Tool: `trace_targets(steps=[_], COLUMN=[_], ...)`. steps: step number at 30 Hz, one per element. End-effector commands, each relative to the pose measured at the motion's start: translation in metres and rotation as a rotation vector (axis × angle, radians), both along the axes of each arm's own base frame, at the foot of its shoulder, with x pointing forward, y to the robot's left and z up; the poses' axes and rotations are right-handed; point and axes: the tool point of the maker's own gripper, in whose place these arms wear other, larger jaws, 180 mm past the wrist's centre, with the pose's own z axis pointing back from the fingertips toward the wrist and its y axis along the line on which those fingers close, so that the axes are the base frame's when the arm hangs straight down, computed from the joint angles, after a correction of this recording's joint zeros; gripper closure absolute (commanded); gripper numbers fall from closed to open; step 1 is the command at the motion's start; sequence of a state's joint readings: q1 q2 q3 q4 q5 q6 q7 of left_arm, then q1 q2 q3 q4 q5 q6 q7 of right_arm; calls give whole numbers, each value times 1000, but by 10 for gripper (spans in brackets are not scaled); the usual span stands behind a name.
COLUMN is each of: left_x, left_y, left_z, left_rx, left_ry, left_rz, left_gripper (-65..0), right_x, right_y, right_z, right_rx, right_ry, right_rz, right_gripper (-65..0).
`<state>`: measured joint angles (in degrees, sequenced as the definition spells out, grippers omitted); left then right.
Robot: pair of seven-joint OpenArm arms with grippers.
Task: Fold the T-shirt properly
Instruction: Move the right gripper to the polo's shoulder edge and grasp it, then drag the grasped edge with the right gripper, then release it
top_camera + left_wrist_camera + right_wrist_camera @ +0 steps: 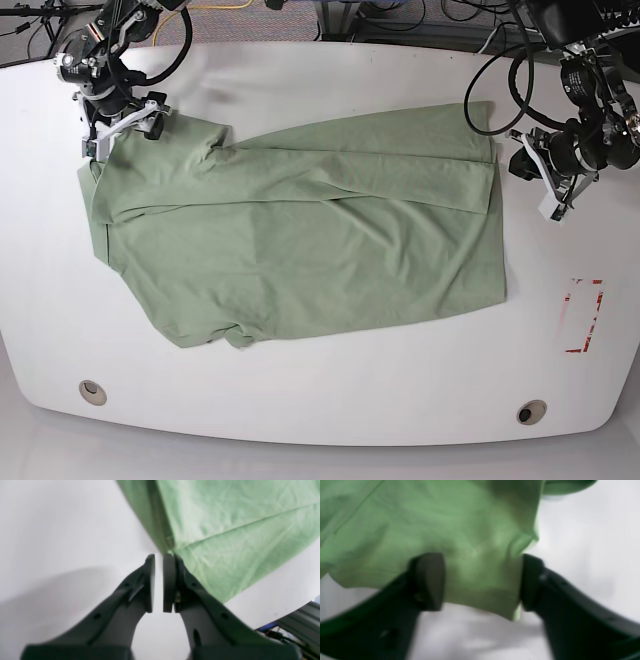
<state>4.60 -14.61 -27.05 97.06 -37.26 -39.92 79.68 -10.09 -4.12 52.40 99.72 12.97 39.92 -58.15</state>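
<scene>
The pale green T-shirt (300,230) lies spread across the white table (330,400), with part of it folded over along the far side. In the base view my right gripper (120,128) is at the shirt's far-left corner. Its wrist view shows the jaws of the right gripper (480,557) apart, with a raised fold of the T-shirt (420,517) between the pads. My left gripper (528,170) sits just off the shirt's right edge. The left gripper (158,556) is shut with only bare table between its pads, at a corner of the T-shirt (237,517).
A red-outlined mark (583,315) is on the table at the right. Two round holes (92,391) (531,411) sit near the front edge. Cables run along the far edge. The table's rim and a metal frame (300,625) are well away from the left gripper.
</scene>
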Motion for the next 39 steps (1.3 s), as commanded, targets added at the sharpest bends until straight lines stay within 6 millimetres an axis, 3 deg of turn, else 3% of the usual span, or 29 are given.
trace_targets(steps=[1, 3, 8, 11, 18, 24, 30, 35, 39], left_x=[9, 9, 9, 8, 8, 8, 7, 2, 1], left_y=[3, 4, 7, 7, 8, 8, 9, 9, 4], left_z=[11, 12, 12, 12, 12, 13, 12, 8, 7], left_rx=[6, 8, 19, 18, 20, 23, 24, 24, 22], left_ry=[-46, -46, -44, -43, -42, -43, -40, -25, -18], left_rz=[-3, -3, -4, -4, -4, -5, -6, -6, -20], left_gripper=[-43, -43, -43, -43, -43, -43, -43, -43, -43], right_x=[-1, 1, 5, 10, 30, 70, 112, 141, 158], right_y=[4, 3, 1, -1, 22, 44, 55, 58, 58], right_z=[2, 7, 22, 34, 57, 86, 116, 125, 120], right_rx=[1, -12, -50, -81, -125, -79, -96, -73, -33], right_ry=[9, 0, -31, -55, -75, -213, -313, -355, -353], right_rz=[6, 9, 13, 22, 131, 192, 229, 243, 248], right_gripper=[-135, 0, -21, 0, 0, 0, 0, 0, 0])
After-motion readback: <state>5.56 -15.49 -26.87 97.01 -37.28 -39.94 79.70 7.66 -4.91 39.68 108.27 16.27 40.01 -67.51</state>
